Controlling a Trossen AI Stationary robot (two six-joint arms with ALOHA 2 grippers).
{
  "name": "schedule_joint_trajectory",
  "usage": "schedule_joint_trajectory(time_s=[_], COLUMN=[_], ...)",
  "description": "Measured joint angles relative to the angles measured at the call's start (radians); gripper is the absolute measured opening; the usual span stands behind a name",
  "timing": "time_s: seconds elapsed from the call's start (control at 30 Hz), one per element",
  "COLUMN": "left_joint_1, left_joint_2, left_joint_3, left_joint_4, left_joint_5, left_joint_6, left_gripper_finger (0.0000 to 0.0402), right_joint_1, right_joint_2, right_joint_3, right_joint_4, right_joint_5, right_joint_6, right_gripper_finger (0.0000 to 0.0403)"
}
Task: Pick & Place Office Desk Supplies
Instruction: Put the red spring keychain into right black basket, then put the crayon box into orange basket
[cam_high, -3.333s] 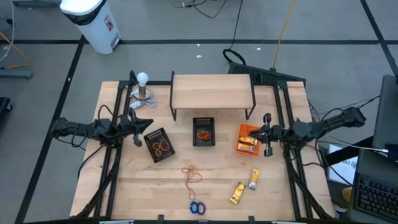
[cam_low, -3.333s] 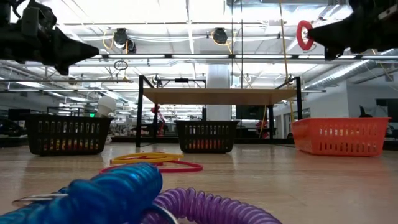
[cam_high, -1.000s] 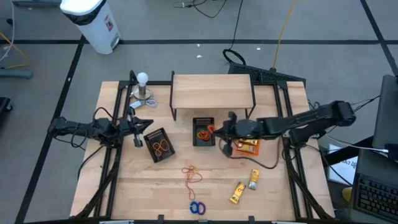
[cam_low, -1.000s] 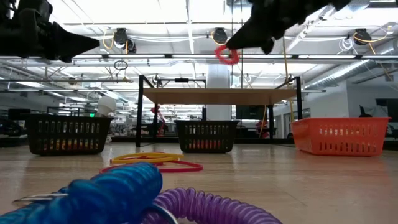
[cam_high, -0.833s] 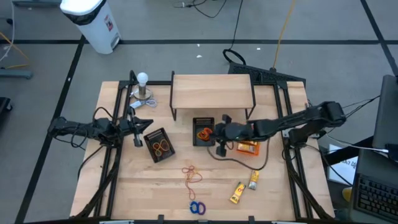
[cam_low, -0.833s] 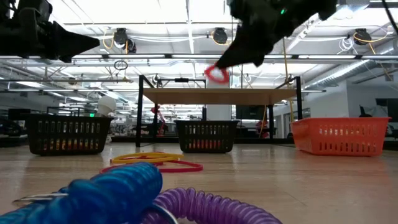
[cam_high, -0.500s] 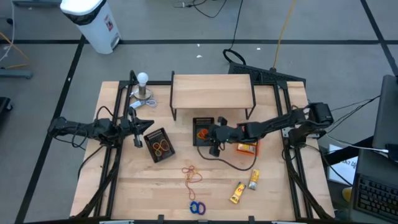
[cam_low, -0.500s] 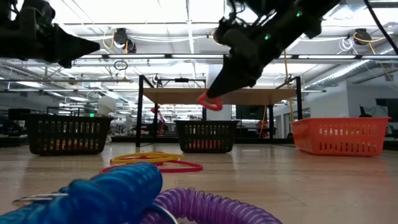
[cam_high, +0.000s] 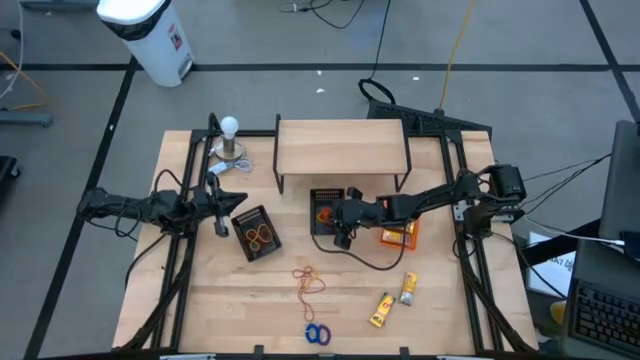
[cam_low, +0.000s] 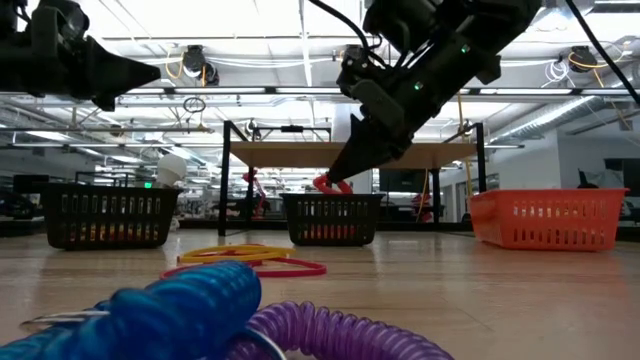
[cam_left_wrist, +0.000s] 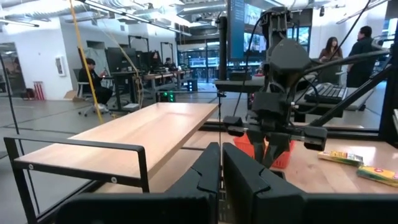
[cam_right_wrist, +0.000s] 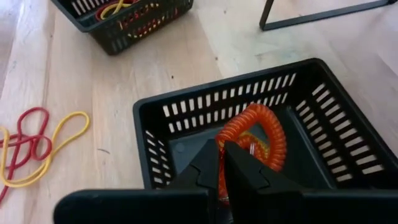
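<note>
My right gripper (cam_high: 337, 220) reaches over the middle black mesh bin (cam_high: 314, 228) and is shut on a small red ring (cam_low: 333, 185), just above the bin's rim (cam_low: 330, 200). An orange coiled ring (cam_right_wrist: 258, 130) lies on that bin's floor. My left gripper (cam_high: 238, 198) hangs shut in the air beside the left black bin (cam_high: 257, 232), which holds rubber bands. On the near part of the table lie loose tan and red rubber bands (cam_high: 308, 282), a blue and a purple ring (cam_high: 317, 334) and two yellow packets (cam_high: 381, 309). My right gripper pinches the red ring (cam_low: 330, 186) between its fingertips, coming slanting down from the table's right. The ring is lifted clear and sits at the finger ends, level with the bin's rim. In the right wrist view the shut fingers (cam_right_wrist: 208, 165) hide the contact.
An orange bin (cam_high: 398, 232) with yellow packets stands right of the middle bin. A wooden shelf (cam_high: 341, 148) spans the far middle of the table. A white bulb on a metal base (cam_high: 230, 140) stands at the far left. People stand in the room beyond.
My right gripper has travelled toward the table's left, from beside the orange bin to over the middle black bin, tipping downward and dropping from about shelf height to the bin's rim. The red ring has stayed in its fingers throughout.
</note>
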Motion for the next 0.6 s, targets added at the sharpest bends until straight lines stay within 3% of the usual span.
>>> schedule_joint_trajectory(time_s=[0.33,0.6], left_joint_1=[0.0,0.0], left_joint_2=[0.0,0.0], left_joint_3=[0.0,0.0], left_joint_4=[0.001,0.002], left_joint_5=[0.0,0.0], left_joint_6=[-0.027,-0.011], left_gripper_finger=[0.0021,0.0021], right_joint_1=[-0.001,-0.013], right_joint_2=[0.001,0.0], right_joint_3=[0.0,-0.001], right_joint_4=[0.01,0.047], right_joint_5=[0.0,0.0], right_joint_6=[-0.027,-0.02], right_gripper_finger=[0.0013,0.0101])
